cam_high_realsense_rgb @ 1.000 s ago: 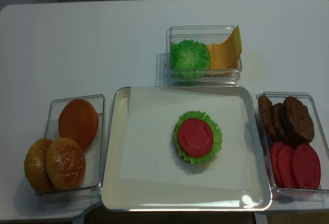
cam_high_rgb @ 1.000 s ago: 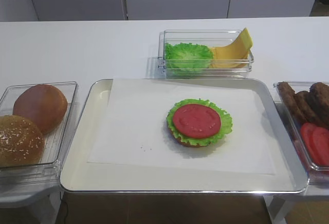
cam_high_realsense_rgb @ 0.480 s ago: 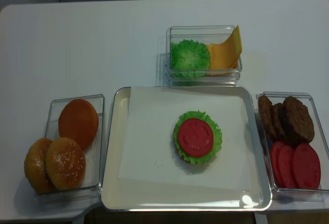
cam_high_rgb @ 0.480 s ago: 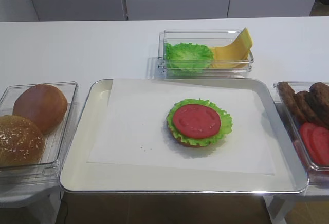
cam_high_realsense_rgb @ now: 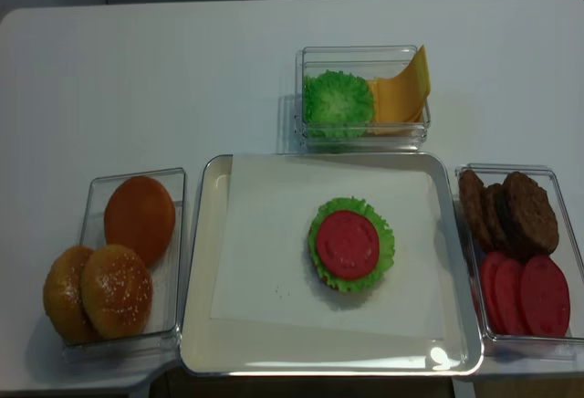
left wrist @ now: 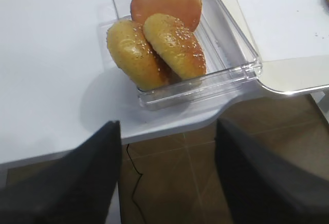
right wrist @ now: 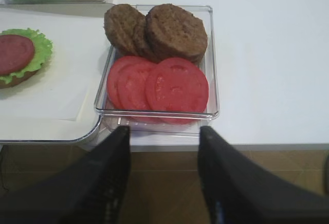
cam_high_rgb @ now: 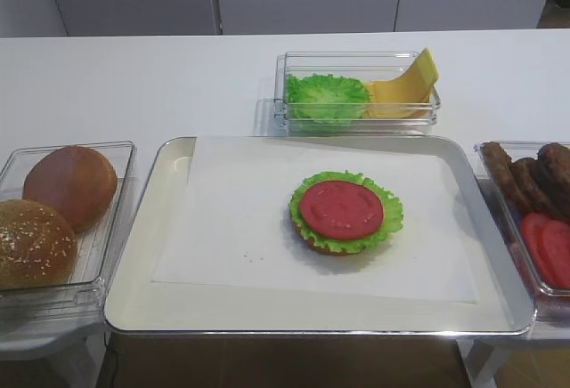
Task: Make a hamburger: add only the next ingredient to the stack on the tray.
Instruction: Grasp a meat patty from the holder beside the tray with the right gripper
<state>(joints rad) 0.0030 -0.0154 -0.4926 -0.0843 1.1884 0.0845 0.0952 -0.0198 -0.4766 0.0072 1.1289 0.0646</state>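
Note:
The stack [cam_high_rgb: 346, 212] [cam_high_realsense_rgb: 350, 245] of bun base, green lettuce and a red tomato slice lies right of centre on the paper-lined tray [cam_high_rgb: 134, 290] [cam_high_realsense_rgb: 194, 325]. Its edge also shows at the left of the right wrist view [right wrist: 18, 54]. Dark-brown meat patties [right wrist: 176, 29] [cam_high_realsense_rgb: 529, 211] lean together at the far end of a clear box right of the tray. My right gripper [right wrist: 163, 131] hangs open and empty off the table's front edge, just short of that box. My left gripper [left wrist: 168, 124] is open and empty off the table's front edge. Neither gripper shows in the high views.
Red tomato slices [right wrist: 159, 85] fill the near half of the patty box [right wrist: 212, 70]. Whole buns [left wrist: 154, 44] [cam_high_realsense_rgb: 114, 266] sit in a clear box left of the tray. Behind the tray, a third box [cam_high_rgb: 356, 94] holds lettuce and yellow cheese. Brown floor lies under both grippers.

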